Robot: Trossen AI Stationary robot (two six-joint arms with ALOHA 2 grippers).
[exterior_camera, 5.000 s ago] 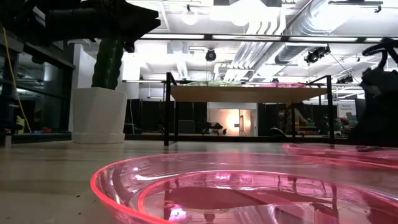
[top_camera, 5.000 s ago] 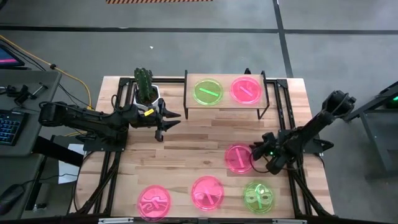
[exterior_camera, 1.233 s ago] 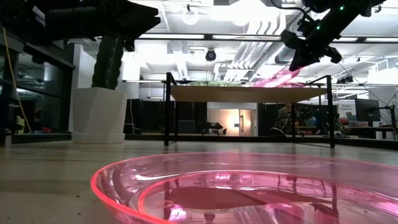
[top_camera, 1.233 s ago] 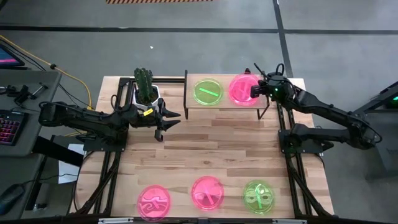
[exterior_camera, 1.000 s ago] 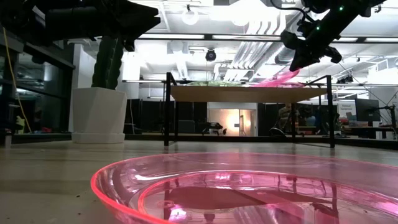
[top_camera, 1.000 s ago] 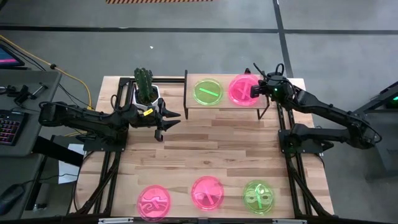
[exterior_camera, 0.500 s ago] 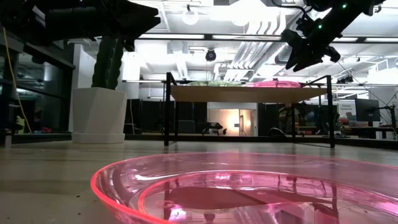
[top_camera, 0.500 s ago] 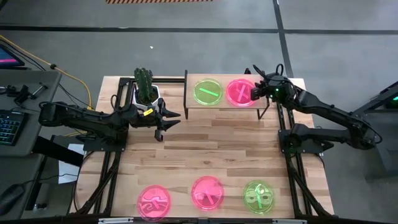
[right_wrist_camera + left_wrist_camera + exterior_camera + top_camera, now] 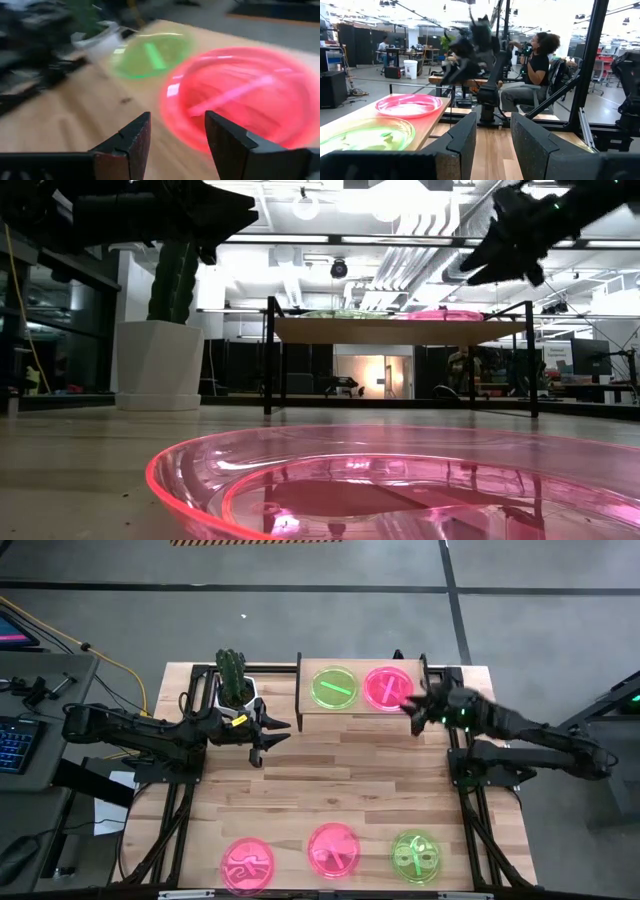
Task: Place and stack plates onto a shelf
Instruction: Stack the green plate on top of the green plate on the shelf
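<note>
The shelf (image 9: pixel 362 710) stands at the table's far middle. On it lie a green plate (image 9: pixel 335 688) on the left half and two stacked pink plates (image 9: pixel 387 687) with crossed stripes on the right half. They also show in the right wrist view, the green plate (image 9: pixel 150 54) and the pink plates (image 9: pixel 240 95). My right gripper (image 9: pixel 413 708) is open and empty, just off the shelf's right near corner and above shelf height in the low view (image 9: pixel 500 245). My left gripper (image 9: pixel 278 730) is open and empty, left of the shelf, by the cactus pot.
Two pink plates (image 9: pixel 247 865) (image 9: pixel 333 848) and a green plate (image 9: pixel 415 857) lie flat along the table's near edge. A white pot with a cactus (image 9: pixel 236 688) stands left of the shelf. A seated person (image 9: pixel 532 65) shows beyond the table.
My right gripper held a pink plate tilted over the shelf's right half, then let it go. The plate now lies flat there. The gripper has drawn back from the shelf toward the table's near edge.
</note>
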